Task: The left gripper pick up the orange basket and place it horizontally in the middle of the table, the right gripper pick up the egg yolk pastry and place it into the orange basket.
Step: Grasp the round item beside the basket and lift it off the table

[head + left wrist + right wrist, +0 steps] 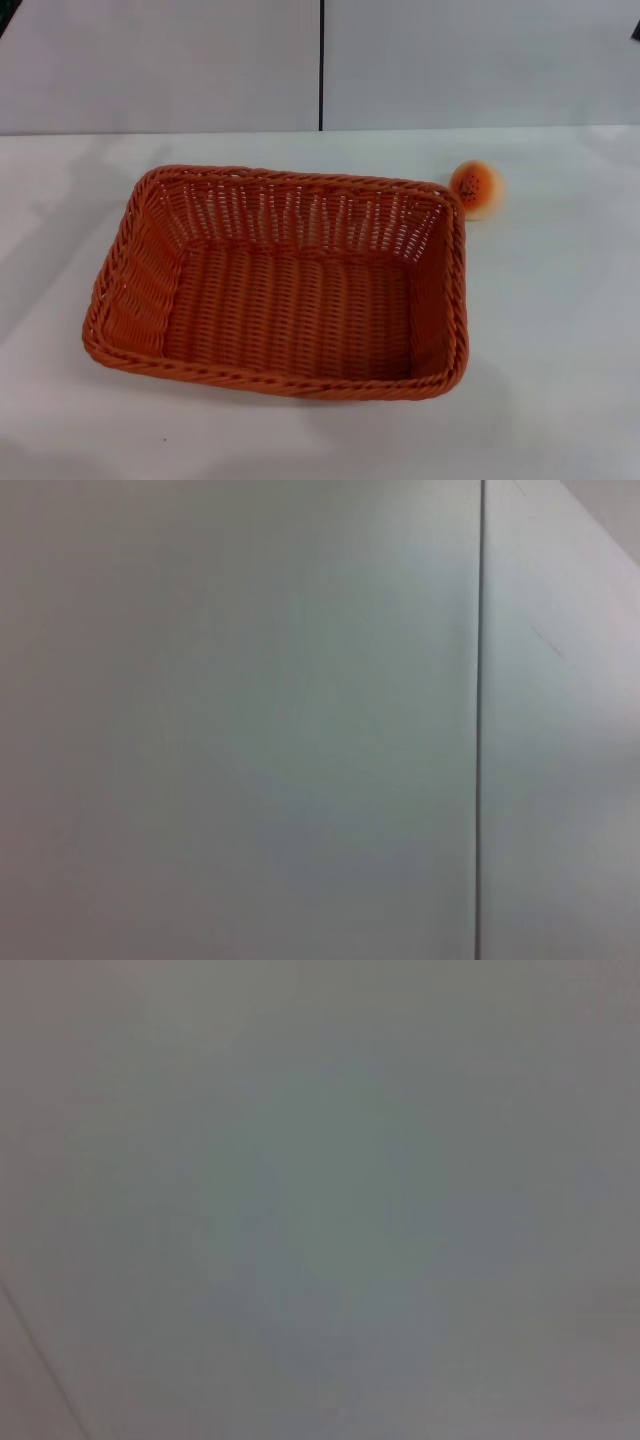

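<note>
Head view: orange basket (280, 285) sits on the white desk (560, 380), roughly central, slightly skewed, empty. Egg yolk pastry (477, 189) on desk just beside its far right corner, outside. Neither hand in view, so state unknown.

L wrist view: only a grey wall w/ dark seam.

R wrist view: blank grey surface.

Judgement: nothing grasped yet.

head view: set high, aimed forward and down over the worktop (560, 380) to the wall panels (160, 60) behind | left wrist view: held close to a pale panel with a dark seam (479, 730) | right wrist view: blank grey surface only | overlap: cannot be told
</note>
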Controlling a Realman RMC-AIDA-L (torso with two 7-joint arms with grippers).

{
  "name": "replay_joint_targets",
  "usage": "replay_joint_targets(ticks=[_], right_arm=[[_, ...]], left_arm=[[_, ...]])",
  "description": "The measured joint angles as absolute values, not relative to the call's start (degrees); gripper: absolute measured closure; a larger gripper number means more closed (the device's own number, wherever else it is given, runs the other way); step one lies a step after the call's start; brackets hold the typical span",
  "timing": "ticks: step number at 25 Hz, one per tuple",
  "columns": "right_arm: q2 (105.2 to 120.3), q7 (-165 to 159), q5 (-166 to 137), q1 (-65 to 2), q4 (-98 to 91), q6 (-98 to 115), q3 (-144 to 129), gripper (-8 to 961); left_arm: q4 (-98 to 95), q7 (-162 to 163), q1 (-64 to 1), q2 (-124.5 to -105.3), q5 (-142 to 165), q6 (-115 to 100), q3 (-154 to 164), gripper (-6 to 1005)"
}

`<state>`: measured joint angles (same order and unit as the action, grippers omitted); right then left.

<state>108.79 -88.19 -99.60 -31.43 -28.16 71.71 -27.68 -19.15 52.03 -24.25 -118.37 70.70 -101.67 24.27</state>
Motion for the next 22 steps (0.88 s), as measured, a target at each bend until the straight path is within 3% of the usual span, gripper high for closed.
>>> replay_joint_targets(ticks=[7,22], right_arm=[[109.32,-97.66,-110.31,-33.42,-32.52,70.44,-30.0,169],[108.19,-107.62,-131.72,-42.82,-32.65,66.13,-43.88,169]], left_arm=[[-18.63,48.59,-24.78,-118.33,70.95,-101.95,24.78,305],[-18.03,43.93,-24.57,-118.48,69.98,-102.97,24.59,305]])
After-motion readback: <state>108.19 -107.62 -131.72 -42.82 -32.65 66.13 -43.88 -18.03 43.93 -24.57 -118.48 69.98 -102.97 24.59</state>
